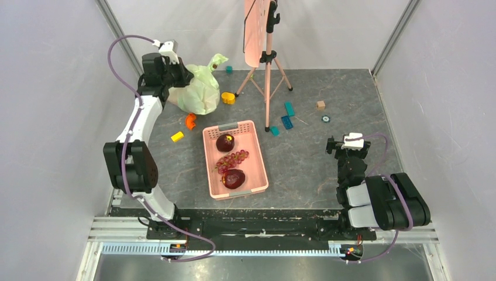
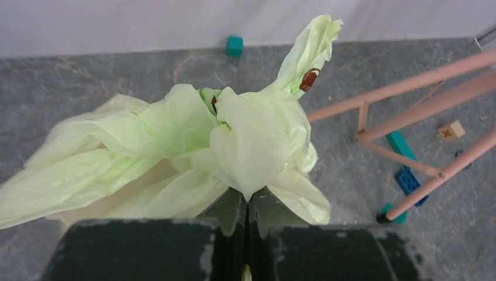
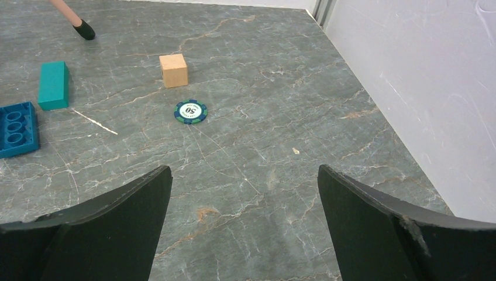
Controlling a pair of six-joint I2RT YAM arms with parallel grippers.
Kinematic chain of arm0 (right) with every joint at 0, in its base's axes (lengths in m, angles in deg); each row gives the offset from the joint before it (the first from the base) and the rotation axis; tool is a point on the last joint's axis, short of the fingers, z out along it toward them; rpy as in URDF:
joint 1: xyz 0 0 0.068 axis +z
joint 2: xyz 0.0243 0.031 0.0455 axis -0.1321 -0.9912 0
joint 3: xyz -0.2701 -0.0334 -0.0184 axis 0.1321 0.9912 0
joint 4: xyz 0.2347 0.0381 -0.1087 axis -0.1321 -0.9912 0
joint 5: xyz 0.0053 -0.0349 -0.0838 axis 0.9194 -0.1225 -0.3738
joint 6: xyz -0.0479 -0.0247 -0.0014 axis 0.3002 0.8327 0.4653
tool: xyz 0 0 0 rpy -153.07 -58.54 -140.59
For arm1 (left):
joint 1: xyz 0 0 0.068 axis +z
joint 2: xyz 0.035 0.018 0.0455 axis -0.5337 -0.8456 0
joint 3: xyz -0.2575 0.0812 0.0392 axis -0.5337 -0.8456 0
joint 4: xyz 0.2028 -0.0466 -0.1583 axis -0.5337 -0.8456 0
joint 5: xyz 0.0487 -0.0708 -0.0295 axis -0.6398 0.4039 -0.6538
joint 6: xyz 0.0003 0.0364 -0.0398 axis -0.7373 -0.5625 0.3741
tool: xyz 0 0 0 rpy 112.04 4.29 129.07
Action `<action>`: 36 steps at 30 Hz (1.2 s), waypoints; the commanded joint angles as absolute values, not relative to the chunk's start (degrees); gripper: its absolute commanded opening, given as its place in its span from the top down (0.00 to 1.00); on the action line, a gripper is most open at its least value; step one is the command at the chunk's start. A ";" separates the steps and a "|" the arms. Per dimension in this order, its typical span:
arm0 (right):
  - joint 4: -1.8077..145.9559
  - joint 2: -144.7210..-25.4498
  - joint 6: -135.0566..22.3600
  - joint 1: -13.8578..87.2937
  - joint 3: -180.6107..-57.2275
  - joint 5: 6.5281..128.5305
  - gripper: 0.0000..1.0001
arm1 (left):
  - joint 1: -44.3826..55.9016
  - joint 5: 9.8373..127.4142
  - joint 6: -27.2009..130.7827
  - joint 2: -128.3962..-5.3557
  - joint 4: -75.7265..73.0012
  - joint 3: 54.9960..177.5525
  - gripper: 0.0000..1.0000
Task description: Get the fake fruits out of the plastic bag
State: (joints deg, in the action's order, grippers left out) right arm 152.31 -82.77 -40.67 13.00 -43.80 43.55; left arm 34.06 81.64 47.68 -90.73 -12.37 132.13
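The pale-green plastic bag [image 1: 199, 88] sits bunched at the back left of the table, and it also fills the left wrist view [image 2: 193, 140]. My left gripper [image 2: 248, 196] is shut on a fold of the bag near its knotted top. In the top view the left gripper [image 1: 182, 76] is at the bag's left side. The fake fruits are in the pink basket. My right gripper [image 3: 244, 181] is open and empty, hovering over bare table at the right, far from the bag [image 1: 345, 143].
A pink basket [image 1: 254, 170] with two dark maroon fruits and purple grapes stands mid-table. A pink tripod [image 1: 267, 70] stands behind it. Small blocks lie around: yellow [image 1: 228, 98], orange [image 1: 190, 121], teal [image 3: 53, 85], blue [image 3: 17, 129], wooden cube [image 3: 174, 70], a poker chip [image 3: 190, 112].
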 commanded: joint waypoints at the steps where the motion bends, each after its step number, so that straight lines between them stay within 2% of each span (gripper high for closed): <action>1: 154.28 -83.00 -39.87 12.95 -38.27 43.90 0.02 | 32.96 81.10 47.51 -84.20 -5.60 127.34 0.98; 6: 154.34 -82.95 -39.87 12.89 -38.22 43.90 0.02 | 30.12 82.18 46.00 -81.33 -5.51 125.13 0.98; 16: 154.32 -82.98 -39.86 12.96 -38.26 43.91 0.02 | 29.44 98.56 45.32 -76.23 -4.53 121.54 0.98; 24: 154.34 -82.96 -39.86 12.95 -38.25 43.93 0.02 | 25.31 102.42 40.81 -68.63 -10.49 120.79 0.98; 36: 154.66 -82.76 -39.95 12.94 -38.03 43.96 0.02 | 11.73 101.18 32.68 -58.84 -22.55 117.52 0.98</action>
State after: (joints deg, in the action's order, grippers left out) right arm 152.33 -82.77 -40.67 13.00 -43.80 43.55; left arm 14.17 100.00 37.16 -62.80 -19.02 118.87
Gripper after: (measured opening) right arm 0.982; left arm 0.025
